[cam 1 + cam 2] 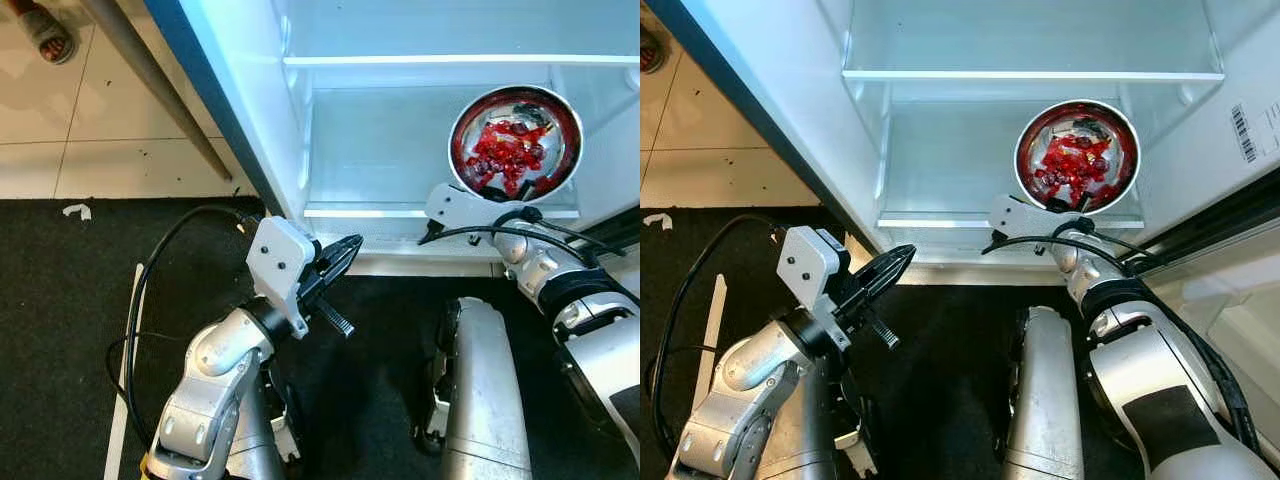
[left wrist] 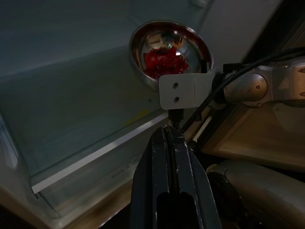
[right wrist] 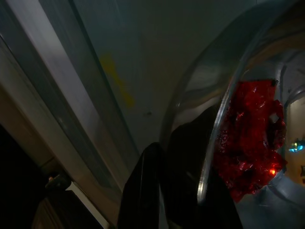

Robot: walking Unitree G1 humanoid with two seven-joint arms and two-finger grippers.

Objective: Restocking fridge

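Observation:
A steel bowl [image 1: 515,140] of red wrapped sweets [image 1: 508,152] is held above the lower glass shelf [image 1: 380,150] of the open fridge, at its right side. My right gripper [image 1: 488,197] is at the bowl's near rim, shut on it. The right wrist view has one black finger [image 3: 143,191] outside the bowl's wall [image 3: 209,124] and the other inside. My left gripper [image 1: 348,247] is shut and holds nothing. It hovers in front of the fridge's bottom edge, left of the bowl, pointing toward it [image 2: 169,52].
An upper fridge shelf [image 1: 450,60] spans above the bowl. The fridge's blue-edged side [image 1: 230,110] stands to the left. A grey slanted leg [image 1: 150,70] crosses the tiled floor [image 1: 90,140]. A black cable [image 1: 150,270] loops over the dark mat [image 1: 60,290].

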